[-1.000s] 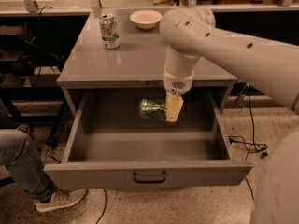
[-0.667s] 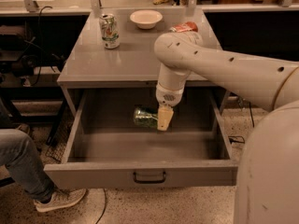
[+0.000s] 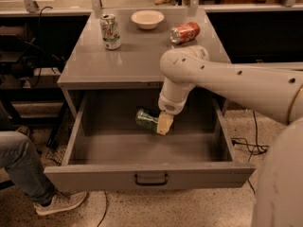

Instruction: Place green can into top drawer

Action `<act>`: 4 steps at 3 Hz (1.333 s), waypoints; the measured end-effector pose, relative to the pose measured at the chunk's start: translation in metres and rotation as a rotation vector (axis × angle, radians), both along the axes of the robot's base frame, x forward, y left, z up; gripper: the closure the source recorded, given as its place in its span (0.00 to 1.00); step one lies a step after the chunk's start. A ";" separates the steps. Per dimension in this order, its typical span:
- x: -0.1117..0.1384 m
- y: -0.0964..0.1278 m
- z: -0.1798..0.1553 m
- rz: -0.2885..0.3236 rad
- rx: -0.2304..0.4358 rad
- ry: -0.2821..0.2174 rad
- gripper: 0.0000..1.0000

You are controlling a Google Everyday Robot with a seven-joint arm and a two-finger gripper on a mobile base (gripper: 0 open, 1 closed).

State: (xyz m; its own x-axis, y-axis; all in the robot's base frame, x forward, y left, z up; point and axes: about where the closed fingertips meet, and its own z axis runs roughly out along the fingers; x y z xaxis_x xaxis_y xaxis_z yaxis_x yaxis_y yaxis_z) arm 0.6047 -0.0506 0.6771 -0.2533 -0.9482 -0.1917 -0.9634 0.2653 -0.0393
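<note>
The green can point(image 3: 146, 118) is dark green with a silver end and lies on its side, inside the open top drawer point(image 3: 151, 176). My gripper point(image 3: 160, 125) is opening to let go of the green can, with one pale finger point(image 3: 165, 124) showing at the can's right end. The arm reaches down from the right into the middle of the drawer. The drawer is pulled fully out, with a small dark handle point(image 3: 151, 179) at the centre of its flat front.
On the cabinet top point(image 3: 94, 65) stand a mostly white can point(image 3: 110, 31) and a white bowl point(image 3: 147, 19), and a red-orange can point(image 3: 185, 32) lies on its side. A seated person's leg and shoe point(image 3: 33, 178) are at the lower left. Cables lie on the floor at the right.
My gripper has moved left and lower into the drawer and is letting go of the green can. The arm has swung clear of the red-orange can, which now shows.
</note>
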 end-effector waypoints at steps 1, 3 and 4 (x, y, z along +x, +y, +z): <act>-0.009 -0.002 -0.003 -0.063 0.026 -0.021 0.31; -0.027 -0.023 -0.003 -0.143 0.116 -0.031 0.00; -0.059 -0.086 0.028 -0.262 0.127 -0.089 0.00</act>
